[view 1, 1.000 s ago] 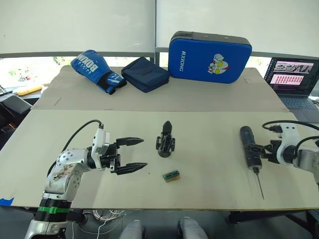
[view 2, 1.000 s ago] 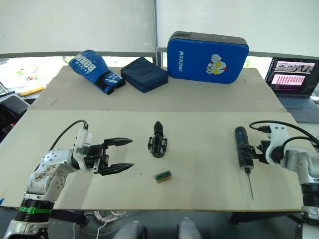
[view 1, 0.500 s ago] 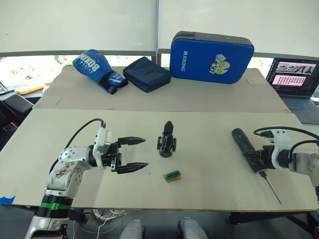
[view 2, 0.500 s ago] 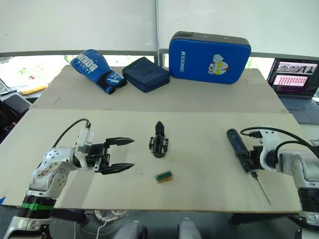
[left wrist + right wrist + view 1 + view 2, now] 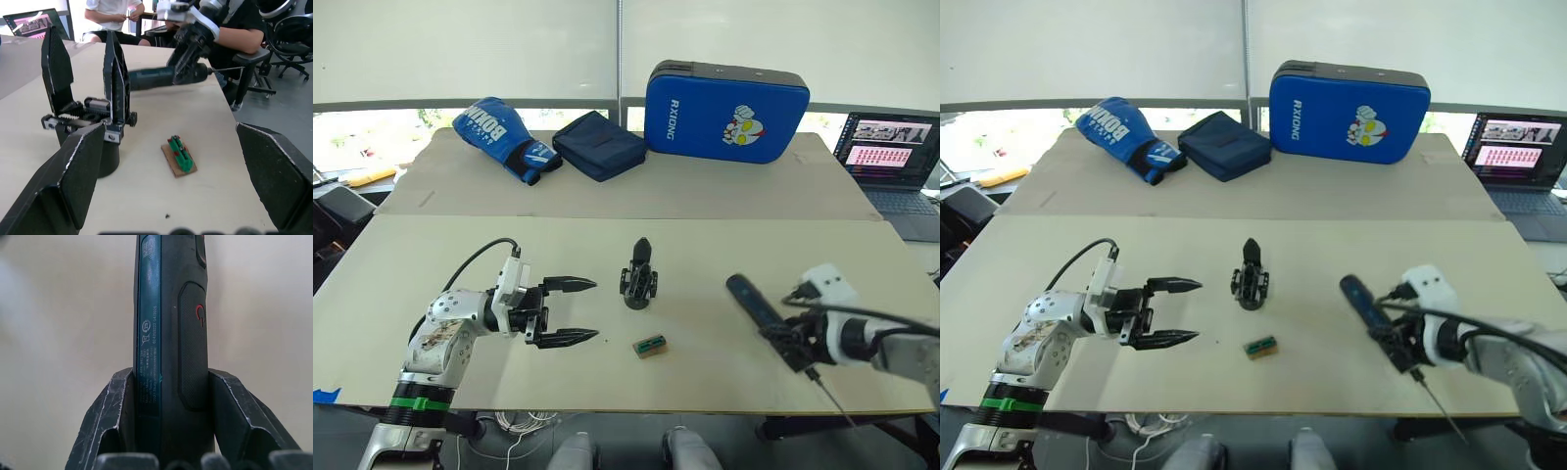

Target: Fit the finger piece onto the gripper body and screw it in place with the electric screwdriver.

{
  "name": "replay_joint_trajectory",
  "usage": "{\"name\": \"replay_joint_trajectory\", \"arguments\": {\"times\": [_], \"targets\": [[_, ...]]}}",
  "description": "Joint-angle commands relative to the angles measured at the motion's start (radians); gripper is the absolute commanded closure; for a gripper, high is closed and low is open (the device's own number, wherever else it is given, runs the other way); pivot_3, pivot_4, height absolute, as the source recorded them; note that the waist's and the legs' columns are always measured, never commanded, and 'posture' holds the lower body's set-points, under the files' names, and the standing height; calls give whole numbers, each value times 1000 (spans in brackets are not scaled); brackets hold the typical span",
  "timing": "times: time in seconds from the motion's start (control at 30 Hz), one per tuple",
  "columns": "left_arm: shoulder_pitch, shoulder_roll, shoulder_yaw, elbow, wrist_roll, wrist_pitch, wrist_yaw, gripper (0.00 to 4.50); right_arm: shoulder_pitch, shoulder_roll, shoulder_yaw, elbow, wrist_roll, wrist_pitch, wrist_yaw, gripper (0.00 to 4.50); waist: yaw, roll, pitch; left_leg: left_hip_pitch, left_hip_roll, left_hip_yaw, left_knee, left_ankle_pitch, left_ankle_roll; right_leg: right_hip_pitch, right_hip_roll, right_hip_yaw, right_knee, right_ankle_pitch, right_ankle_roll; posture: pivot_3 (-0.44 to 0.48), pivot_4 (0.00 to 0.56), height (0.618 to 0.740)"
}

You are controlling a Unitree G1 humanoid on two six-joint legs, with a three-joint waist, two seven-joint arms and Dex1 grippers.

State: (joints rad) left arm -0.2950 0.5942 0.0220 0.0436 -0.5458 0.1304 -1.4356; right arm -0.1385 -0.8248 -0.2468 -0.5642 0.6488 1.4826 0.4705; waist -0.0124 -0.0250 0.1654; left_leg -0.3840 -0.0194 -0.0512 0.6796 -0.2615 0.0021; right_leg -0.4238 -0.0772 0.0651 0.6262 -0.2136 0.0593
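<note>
Right tool [image 5: 795, 345] clamps the electric screwdriver [image 5: 756, 307] (bit trailing); left tool [image 5: 570, 311] gapes beside the gripper body [image 5: 639, 277].

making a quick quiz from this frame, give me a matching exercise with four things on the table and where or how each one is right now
Things:
1. electric screwdriver
2. gripper body
3. green-and-tan block
4. left hand

States:
A. open, empty, fingers pointing toward the table's middle
B. standing upright near the table's centre
C. clamped in the right hand, bit pointing toward the near edge
D. lying flat just nearer the robot than the black assembly

Pairs: 1-C, 2-B, 3-D, 4-A
</note>
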Motion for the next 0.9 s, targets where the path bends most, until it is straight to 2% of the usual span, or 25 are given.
{"name": "replay_joint_trajectory", "arguments": {"times": [0.03, 0.17, 0.23, 0.33, 0.4, 0.5, 0.57, 0.67, 0.9], "targets": [[-2, 4, 5, -4, 4, -20, -6, 0, -6, 7, 25, -29, -30, -96, -9, 2739, -2, 0, 0, 0, 0, 0, 0, 0, 0, 0, 0, 1, 0, 0, 0, 0, 150, 740], [3, 3, 6, -6, 6, -17, 0, 0, -8, 25, 41, 6, -40, -147, 8, 2739, -10, -1, 0, 2, 1, 0, -1, 0, 0, 0, 2, 1, 0, 0, 0, 0, 150, 740], [7, 5, 8, -10, 6, -17, 2, 0, -12, 6, 51, 23, -41, -154, 32, 1716, -11, -1, 0, 2, 1, 0, -1, 0, 0, 0, 3, 0, 0, 0, 0, 0, 150, 740], [11, 9, 11, -12, 7, -18, 2, 0, -51, -25, 55, 35, -37, -150, 50, 682, -8, 0, 0, 2, 1, 0, -1, 0, 0, 0, 2, 1, 0, 0, 0, 0, 150, 740], [14, 11, 13, -12, 7, -20, 2, 0, -101, -44, 44, 43, -9, -76, 60, 31, -9, 0, 0, 2, 1, 0, -1, 0, 0, 0, 2, 1, 0, 0, 0, 0, 150, 740], [28, 16, 16, -9, 10, -31, -8, 0, -189, -97, 42, 48, 55, 76, 103, 8, -6, 0, 0, 1, 1, 0, -1, 0, 0, 0, 2, 0, 0, 0, 0, 0, 150, 740], [32, 14, 14, -6, 14, -37, -11, 0, -222, -180, 87, 53, 95, 125, 125, 8, -3, 0, 0, 1, 1, -1, -1, 0, 0, 0, 2, 0, 0, 0, -1, 0, 150, 740], [39, 9, 10, -13, 12, -44, -6, 0, -249, -276, 151, 73, 165, 132, 122, 8, 0, 0, 0, 1, 1, -1, -1, 0, 0, 0, 1, -1, -1, 0, -1, 0, 150, 740], [79, -2, -15, -48, 17, -63, -6, 0, -304, -350, 283, 104, 182, 132, 71, 8, -3, 0, 0, 0, 1, 0, -1, 0, 0, -1, 1, -1, -2, 0, -1, 0, 150, 740]]}}
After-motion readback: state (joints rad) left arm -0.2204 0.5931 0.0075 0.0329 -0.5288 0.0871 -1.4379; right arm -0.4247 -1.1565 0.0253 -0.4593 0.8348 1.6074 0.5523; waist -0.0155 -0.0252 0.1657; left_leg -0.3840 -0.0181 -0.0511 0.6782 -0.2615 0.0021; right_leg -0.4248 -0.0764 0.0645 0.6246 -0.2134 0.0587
